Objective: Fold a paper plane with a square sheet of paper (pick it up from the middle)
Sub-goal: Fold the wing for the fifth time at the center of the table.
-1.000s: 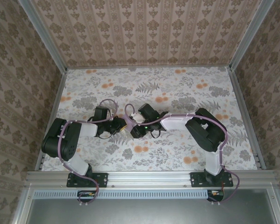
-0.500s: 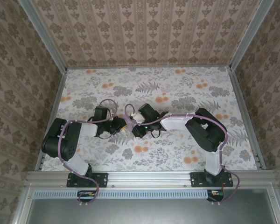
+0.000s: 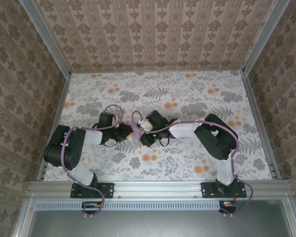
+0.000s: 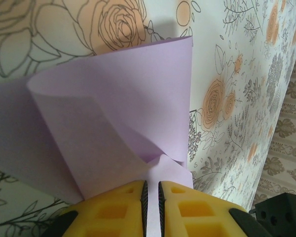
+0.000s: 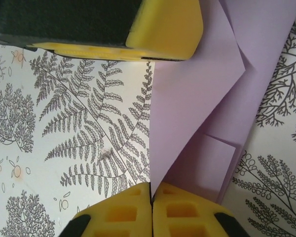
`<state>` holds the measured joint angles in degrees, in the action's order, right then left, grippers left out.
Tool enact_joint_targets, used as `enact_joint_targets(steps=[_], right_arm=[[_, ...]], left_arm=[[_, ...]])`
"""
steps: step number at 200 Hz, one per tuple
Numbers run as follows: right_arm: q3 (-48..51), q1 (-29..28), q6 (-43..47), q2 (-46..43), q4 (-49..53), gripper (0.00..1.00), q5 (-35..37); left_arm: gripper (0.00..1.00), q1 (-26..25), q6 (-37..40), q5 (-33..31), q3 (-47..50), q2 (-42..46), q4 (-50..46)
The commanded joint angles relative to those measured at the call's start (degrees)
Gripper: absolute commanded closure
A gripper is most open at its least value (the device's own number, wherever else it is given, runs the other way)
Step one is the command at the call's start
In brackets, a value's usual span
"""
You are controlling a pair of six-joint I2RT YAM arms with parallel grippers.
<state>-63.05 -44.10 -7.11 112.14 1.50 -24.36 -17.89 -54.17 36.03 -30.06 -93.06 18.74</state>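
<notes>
**A:** Where is the square sheet of paper (image 4: 113,108) right now?

**B:** It rises straight out from the left gripper (image 4: 151,190), lifted off the table (image 4: 246,74) in a soft curl. One flap bends back toward that gripper, and its corner runs into the narrow slot between the yellow pads. Those jaws stand almost together, nipping the thin corner.

**A:** And the other arm?

**B:** The right gripper (image 5: 151,193) faces the left gripper from just across the sheet. Its pads are pressed flat against each other, and a lilac edge comes down right into their seam. I judge it pinches the paper too, though the seam hides how much is caught.

**A:** Why hold it from both sides?

**B:** A sheet this limp sags from a single grip. Probably the left gripper anchors one corner while its partner opposite steers the free edge so a crease can be laid true.

**A:** How far along is the plane?

**B:** Early, I'd say. There is one slanted crease and a small folded flap beside the right gripper, but no dart shape.
</notes>
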Motion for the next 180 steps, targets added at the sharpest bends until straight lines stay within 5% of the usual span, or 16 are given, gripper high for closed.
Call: enact_joint_targets(steps=[1, 94, 180], right_arm=[[0.36, 0.50, -0.38, 0.34, -1.62, 0.96, -1.90], [0.75, 5.26, -14.59, 1.91, -7.44, 1.00, -15.39], [-2.17, 5.86, -20.07, 5.72, -5.11, 1.00, -18.20]], left_arm=[[0.82, 0.66, 0.72, 0.44, -0.08, 1.14, -0.91], [0.79, 0.24, 3.37, 0.40, 2.70, 11.61, -4.05], [0.79, -3.43, 3.12, 0.27, 2.99, 8.01, -0.04]])
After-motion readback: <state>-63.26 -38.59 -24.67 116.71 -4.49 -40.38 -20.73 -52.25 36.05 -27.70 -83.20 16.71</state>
